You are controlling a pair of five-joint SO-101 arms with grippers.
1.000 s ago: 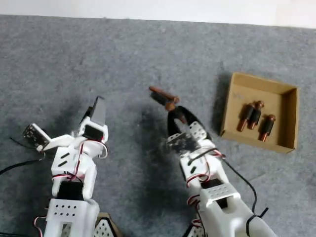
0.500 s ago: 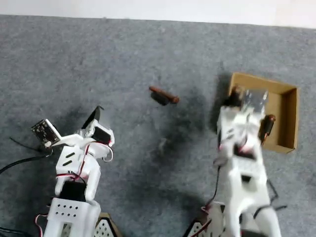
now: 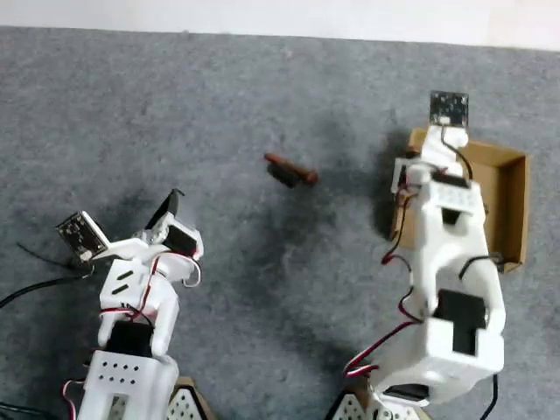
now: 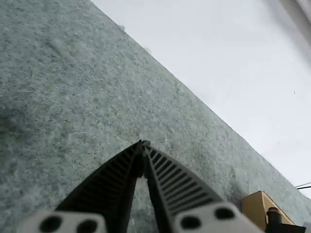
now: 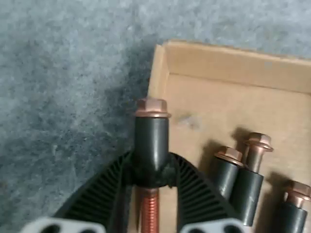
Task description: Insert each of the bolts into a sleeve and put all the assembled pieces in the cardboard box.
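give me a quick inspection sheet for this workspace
surface: grey mat, flat
job's things: one bolt in sleeve held at the box edge; three sleeved bolts inside; a loose bolt and sleeve on the mat
clutter: nothing seen
end effectors: left end effector shut, empty; right end effector opening on the bolt in sleeve
cables: wires on both arms
surroundings: pale strip beyond the mat

No readable text, labels, numbers or signs — none anywhere.
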